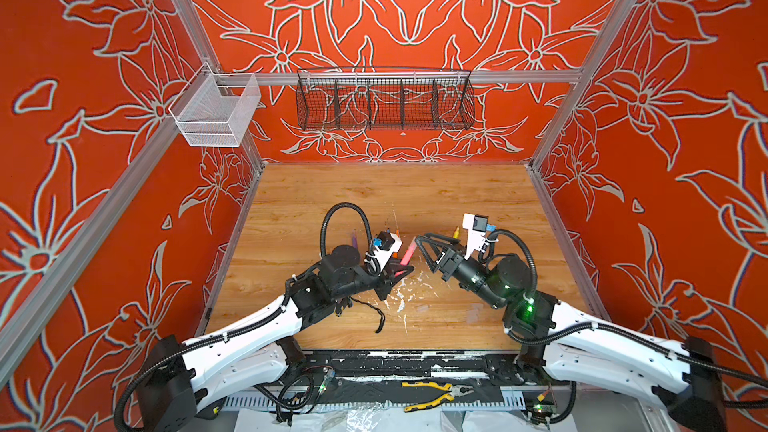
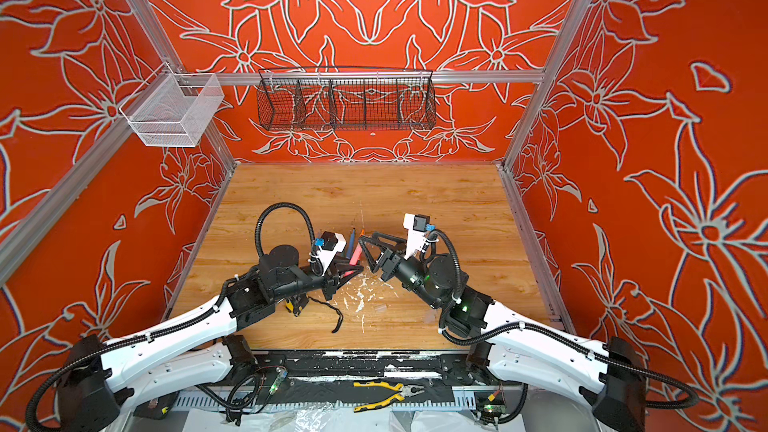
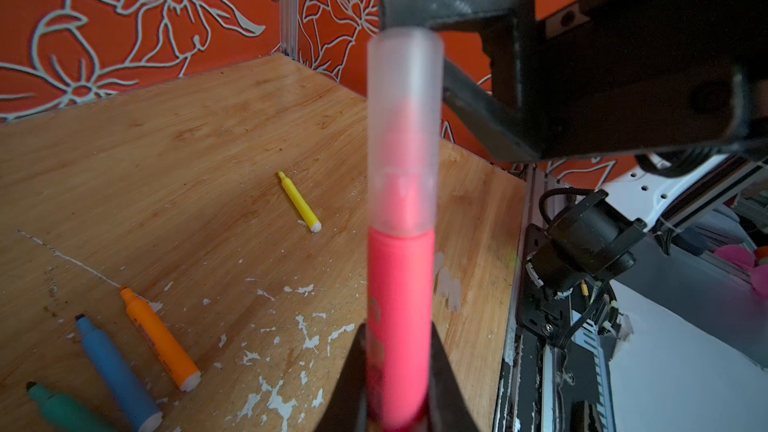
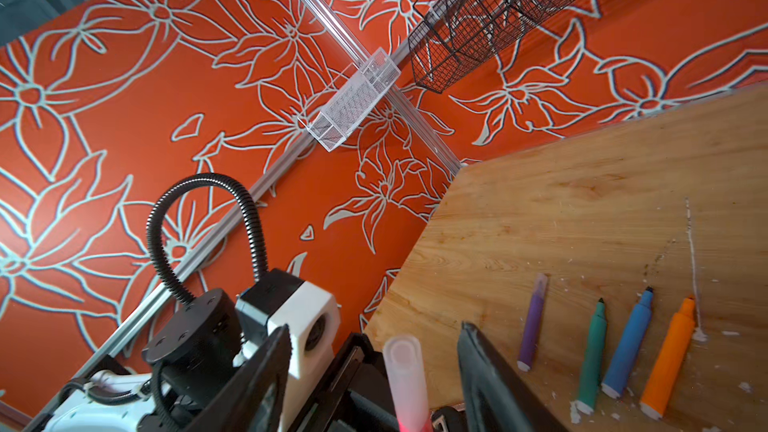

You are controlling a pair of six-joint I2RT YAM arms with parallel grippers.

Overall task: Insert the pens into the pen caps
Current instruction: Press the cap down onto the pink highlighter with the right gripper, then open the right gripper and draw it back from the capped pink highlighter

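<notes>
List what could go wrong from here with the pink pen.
1. The right gripper stands open around the clear cap; pulling away, a finger could snag the cap and tug it off the pink pen.
2. Whether the cap is fully seated cannot be told; it may slip off once the left gripper, shut on the pen, sets it down.

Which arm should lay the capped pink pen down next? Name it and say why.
Left. The left end effector is shut on the pink pen, whose clear cap is already on; the right end effector stands open, holding nothing.
</notes>
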